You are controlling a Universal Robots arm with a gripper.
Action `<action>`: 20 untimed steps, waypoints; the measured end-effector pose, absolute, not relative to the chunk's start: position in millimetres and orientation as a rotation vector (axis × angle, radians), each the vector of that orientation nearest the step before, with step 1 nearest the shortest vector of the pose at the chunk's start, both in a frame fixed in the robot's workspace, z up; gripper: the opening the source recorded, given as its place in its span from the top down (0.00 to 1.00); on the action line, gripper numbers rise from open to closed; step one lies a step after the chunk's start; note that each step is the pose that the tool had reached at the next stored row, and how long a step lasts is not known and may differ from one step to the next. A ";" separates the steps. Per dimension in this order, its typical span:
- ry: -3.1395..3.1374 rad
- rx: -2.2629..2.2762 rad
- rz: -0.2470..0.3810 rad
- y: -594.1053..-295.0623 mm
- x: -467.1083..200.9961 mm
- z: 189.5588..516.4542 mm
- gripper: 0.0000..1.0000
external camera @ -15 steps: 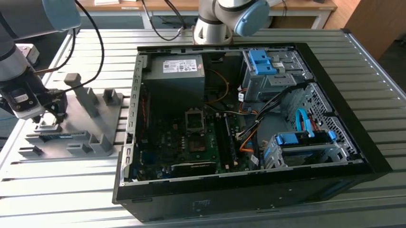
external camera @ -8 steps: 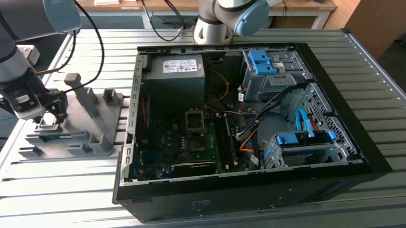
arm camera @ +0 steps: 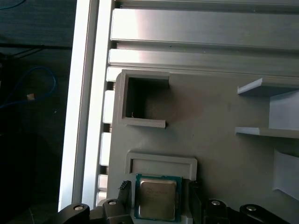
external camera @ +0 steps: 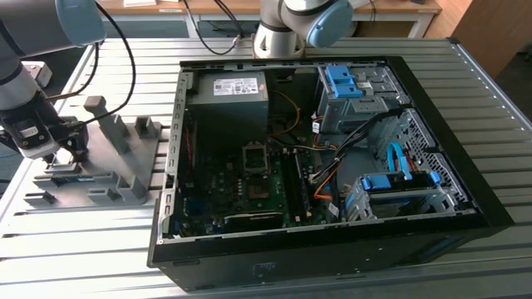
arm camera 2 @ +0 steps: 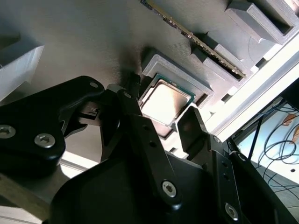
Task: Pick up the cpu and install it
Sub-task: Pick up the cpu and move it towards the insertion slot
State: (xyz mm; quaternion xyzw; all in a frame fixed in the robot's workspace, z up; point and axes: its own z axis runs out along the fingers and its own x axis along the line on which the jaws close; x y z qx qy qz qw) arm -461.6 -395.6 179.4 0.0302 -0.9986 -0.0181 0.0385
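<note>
Slatted metal table (external camera: 465, 81): open room in front and to the right of black computer case (external camera: 249, 268). Grey holder tray (external camera: 124, 168) at exterior view's left, close to table edge, upright posts near gripper (external camera: 65, 161). Its fingers (arm camera 2: 135, 112) spread, straddling cpu (arm camera 2: 163, 100), slim gap each side in first wrist view. cpu flat in raised-lip tray pocket, silver-tan face up, green border; memory stick (arm camera 2: 196, 39) near.

Open computer case (external camera: 316, 265) beside grey fixture tray (external camera: 93, 163).

Small square cpu (arm camera 2: 164, 100) with dull, smooth silver-tan metal face; grey holder tray (arm camera 2: 84, 37) of matt, finely ribbed plastic.
</note>
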 end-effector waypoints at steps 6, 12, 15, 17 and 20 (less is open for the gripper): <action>-3.063 0.093 -0.056 -395.6 -461.6 179.3 0.40; -3.063 0.093 -0.056 -395.6 -461.6 179.3 0.53; -3.063 0.093 -0.056 -395.6 -461.6 179.2 0.53; -3.063 0.093 -0.056 -395.6 -461.6 179.2 0.53; -3.063 0.093 -0.056 -395.6 -461.6 179.2 0.53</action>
